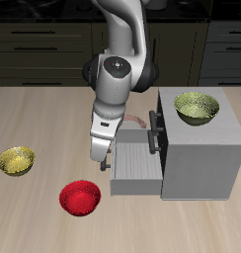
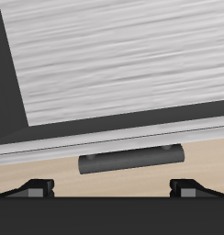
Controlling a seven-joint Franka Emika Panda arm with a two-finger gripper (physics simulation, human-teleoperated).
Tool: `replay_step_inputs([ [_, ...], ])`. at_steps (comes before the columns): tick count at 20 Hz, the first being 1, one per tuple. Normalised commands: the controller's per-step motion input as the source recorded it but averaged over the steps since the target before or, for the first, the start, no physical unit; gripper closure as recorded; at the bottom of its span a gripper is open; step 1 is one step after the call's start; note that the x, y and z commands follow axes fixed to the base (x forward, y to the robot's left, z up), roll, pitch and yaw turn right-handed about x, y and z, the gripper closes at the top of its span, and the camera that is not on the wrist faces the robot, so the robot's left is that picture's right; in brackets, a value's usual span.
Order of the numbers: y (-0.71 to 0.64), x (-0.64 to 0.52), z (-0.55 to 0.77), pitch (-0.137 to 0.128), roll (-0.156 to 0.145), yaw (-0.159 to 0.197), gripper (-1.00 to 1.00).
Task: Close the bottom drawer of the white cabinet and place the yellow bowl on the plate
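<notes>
Both jaws are just outside the front handle of the bottom drawer [image 1: 132,165], pulled out of the white cabinet [image 1: 203,156].

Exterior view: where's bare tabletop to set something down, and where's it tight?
Free: table behind the yellow bowl, and the front strip between it and the red bowl. Crowded: beside the open bottom drawer, where the gripper hangs.
</notes>
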Motion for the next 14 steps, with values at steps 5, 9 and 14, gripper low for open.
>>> replay_step_inputs([
  [5,0.02,-0.09,-0.33,0.045,0.010,-0.011,-1.00],
  [9,0.01,-0.08,-0.19,-0.019,0.001,0.019,-1.00],
  [14,-0.03,-0.01,-0.09,-0.019,0.011,-0.034,-1.00],
])
